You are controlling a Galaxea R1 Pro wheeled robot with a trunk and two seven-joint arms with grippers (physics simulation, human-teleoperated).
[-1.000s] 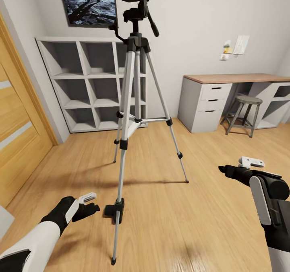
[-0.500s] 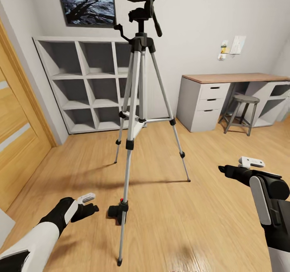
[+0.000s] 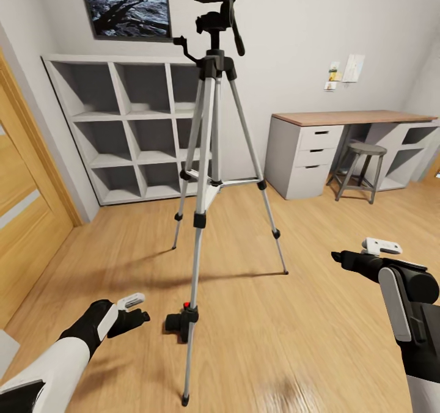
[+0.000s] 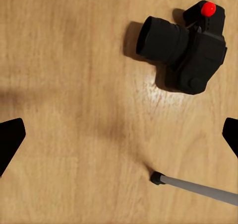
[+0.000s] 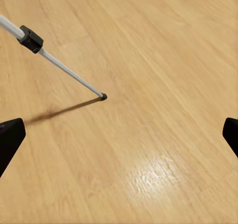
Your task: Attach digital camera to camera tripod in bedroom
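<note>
Jaws spread wide, empty, on both grippers. Left gripper (image 3: pixel 131 313) low over the floor (image 3: pixel 318 339), forearm angled down, near the camera (image 4: pixel 184 50) (red button up), which lies beside the tripod (image 3: pixel 208 156) front leg. Right gripper (image 3: pixel 354 254) hovers, well apart.

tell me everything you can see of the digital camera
The digital camera is a small matte-black, chunky body with a protruding round lens barrel and a bright red button on top. It lies on the wooden plank floor, ungripped, beside the camera tripod's nearest leg, with the left gripper close to it, not touching.
</note>
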